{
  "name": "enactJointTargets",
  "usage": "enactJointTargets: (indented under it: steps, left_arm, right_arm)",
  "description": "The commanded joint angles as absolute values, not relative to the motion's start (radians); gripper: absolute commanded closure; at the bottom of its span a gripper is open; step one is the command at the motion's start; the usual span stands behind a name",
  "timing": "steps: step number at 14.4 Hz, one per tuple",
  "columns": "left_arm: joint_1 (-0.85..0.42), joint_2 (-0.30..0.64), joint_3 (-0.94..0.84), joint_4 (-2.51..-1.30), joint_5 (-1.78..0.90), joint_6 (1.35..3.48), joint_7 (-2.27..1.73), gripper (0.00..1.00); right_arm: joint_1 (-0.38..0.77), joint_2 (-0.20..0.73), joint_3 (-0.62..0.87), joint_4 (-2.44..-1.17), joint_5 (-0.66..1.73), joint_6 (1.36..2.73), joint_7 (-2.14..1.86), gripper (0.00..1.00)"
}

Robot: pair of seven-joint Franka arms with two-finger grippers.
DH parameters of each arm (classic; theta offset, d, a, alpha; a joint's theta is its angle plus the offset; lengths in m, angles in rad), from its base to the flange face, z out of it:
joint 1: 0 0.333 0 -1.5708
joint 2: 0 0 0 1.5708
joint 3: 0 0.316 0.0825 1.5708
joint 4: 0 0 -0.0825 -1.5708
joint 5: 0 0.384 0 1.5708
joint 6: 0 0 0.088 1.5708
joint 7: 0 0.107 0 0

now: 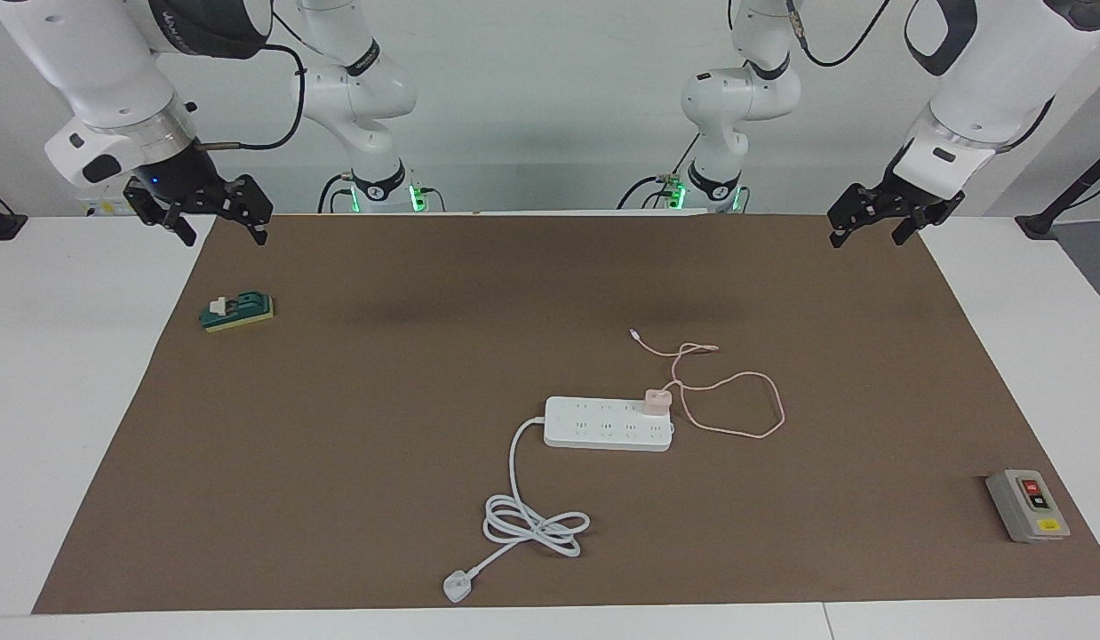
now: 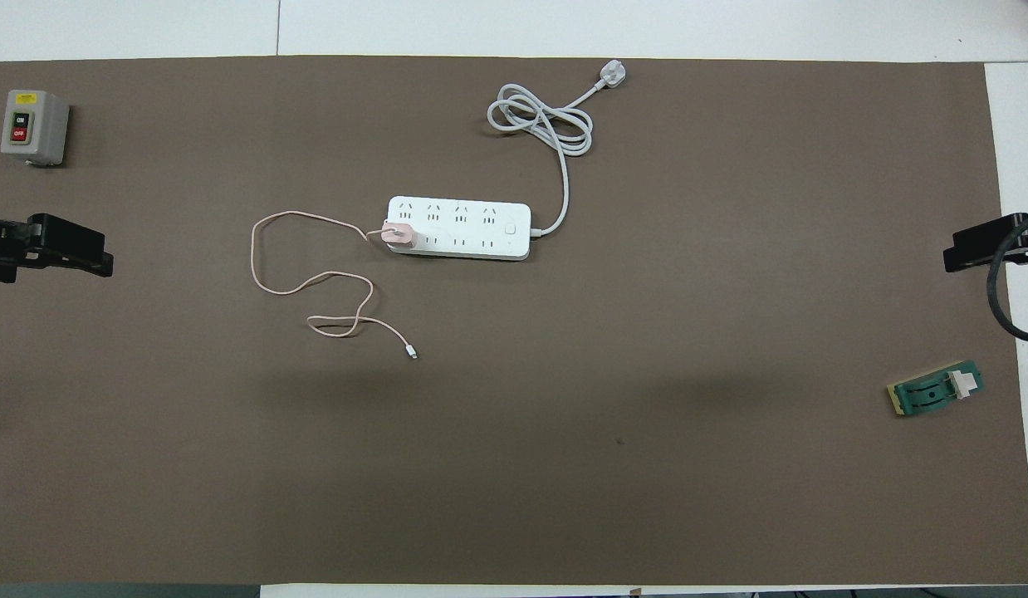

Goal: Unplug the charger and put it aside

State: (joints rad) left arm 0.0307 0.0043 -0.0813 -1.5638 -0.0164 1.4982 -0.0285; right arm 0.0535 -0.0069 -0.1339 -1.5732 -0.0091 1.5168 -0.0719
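Observation:
The charger (image 1: 657, 399) is a small pale pink cube plugged into the white power strip (image 1: 608, 423) at its end toward the left arm; it also shows in the overhead view (image 2: 397, 236). Its thin pink cable (image 1: 737, 411) lies in loose loops on the mat, nearer to the robots and toward the left arm's end. My left gripper (image 1: 868, 238) is open and empty, raised over the mat's edge at the left arm's end. My right gripper (image 1: 226, 238) is open and empty, raised over the mat's edge at the right arm's end. Both arms wait.
The strip's thick white cord (image 1: 532, 524) coils farther from the robots and ends in a plug (image 1: 457, 587). A grey switch box (image 1: 1028, 505) stands at the left arm's end. A green block with a white part (image 1: 239, 311) lies at the right arm's end. A brown mat (image 1: 337, 444) covers the table.

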Motion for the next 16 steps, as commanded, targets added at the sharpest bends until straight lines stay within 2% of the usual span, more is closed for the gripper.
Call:
enactJointTargets:
  steps: [1,7,10,16]
  left_arm:
    - [0.023,0.005,-0.077,-1.562,0.003,1.502,-0.029,0.0]
    - [0.015,0.006,-0.077,-1.557,-0.003,1.506,-0.102,0.0]
    - [0.011,0.034,-0.081,-1.525,-0.008,1.511,-0.35,0.0]
    - [-0.093,0.115,-0.08,-1.491,-0.012,1.56,-0.976,0.0]
  right_arm:
    - [0.041,-0.025,-0.127,-1.597,-0.005,1.534,-0.063,0.0]
    - [0.043,-0.023,-0.127,-1.595,-0.006,1.531,-0.061,0.0]
    - [0.04,-0.02,-0.13,-1.592,-0.009,1.536,-0.061,0.0]
    - [0.048,-0.018,-0.118,-1.589,-0.005,1.554,-0.061,0.0]
